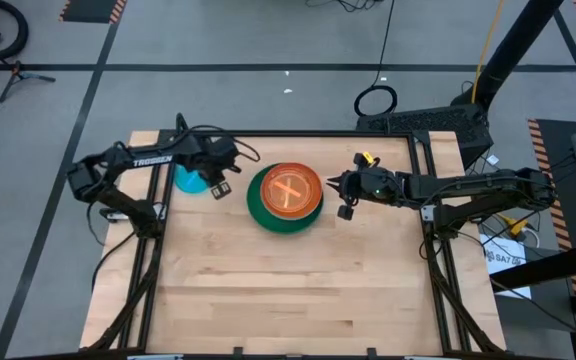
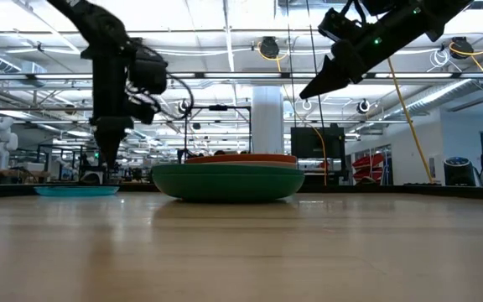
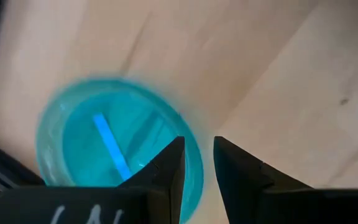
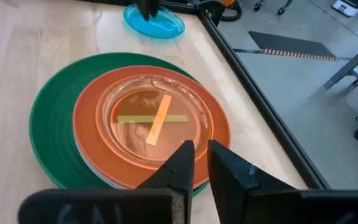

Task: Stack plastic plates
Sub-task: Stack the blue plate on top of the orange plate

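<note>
Stack of round plastic plates (image 1: 285, 198): flat, rims up, small orange plate topmost | small translucent blue plate (image 1: 190, 181): flat, apart beside stack | left gripper (image 1: 218, 186): jaws narrowly parted over blue plate's rim | right gripper (image 1: 334, 183): jaws nearly together, empty | pale wooden table (image 1: 288, 290); workshop behind.

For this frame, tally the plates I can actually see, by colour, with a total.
Dark green plates, bottom of the stack: 1 visible
Pale plate, only its edge showing above the green: 1
Orange-red plate, above the green: 1
Small translucent orange plate, top of the stack: 1
Small translucent blue plate, alone on the table under the left gripper: 1
Total: 5 visible; any plates hidden inside the stack cannot be counted.
</note>
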Action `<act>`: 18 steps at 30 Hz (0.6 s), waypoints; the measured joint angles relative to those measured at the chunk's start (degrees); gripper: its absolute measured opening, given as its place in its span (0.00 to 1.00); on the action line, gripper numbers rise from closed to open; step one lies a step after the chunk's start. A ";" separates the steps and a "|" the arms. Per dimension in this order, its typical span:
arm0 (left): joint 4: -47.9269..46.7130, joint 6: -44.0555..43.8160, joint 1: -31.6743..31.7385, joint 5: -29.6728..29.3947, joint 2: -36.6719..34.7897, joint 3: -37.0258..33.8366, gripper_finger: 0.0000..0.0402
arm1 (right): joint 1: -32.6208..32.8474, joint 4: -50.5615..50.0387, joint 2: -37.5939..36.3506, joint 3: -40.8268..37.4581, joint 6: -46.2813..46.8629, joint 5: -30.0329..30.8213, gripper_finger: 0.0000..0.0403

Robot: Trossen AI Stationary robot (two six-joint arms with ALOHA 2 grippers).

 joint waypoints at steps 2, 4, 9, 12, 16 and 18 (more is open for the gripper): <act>0.25 -3.46 0.48 0.02 -0.35 -2.20 0.23 | 0.11 -0.27 0.00 0.00 0.66 -0.01 0.09; 2.16 -6.20 0.72 0.00 -0.29 -3.90 0.23 | 0.11 -0.41 0.00 0.00 1.09 -0.04 0.09; 3.84 -11.15 0.72 -0.02 -0.26 -5.87 0.23 | 0.11 -0.41 0.00 0.00 1.31 -1.57 0.09; 3.88 -14.48 0.72 -0.04 -0.29 -5.87 0.23 | 0.11 -0.40 0.00 0.00 1.25 -1.67 0.09; 3.85 -15.17 0.72 -0.04 -0.29 -5.87 0.23 | 0.11 -0.41 0.00 0.00 1.12 -1.63 0.09; 3.90 -15.23 0.72 -0.11 -0.29 -5.87 0.23 | 0.11 -0.41 0.00 0.00 1.12 -1.63 0.09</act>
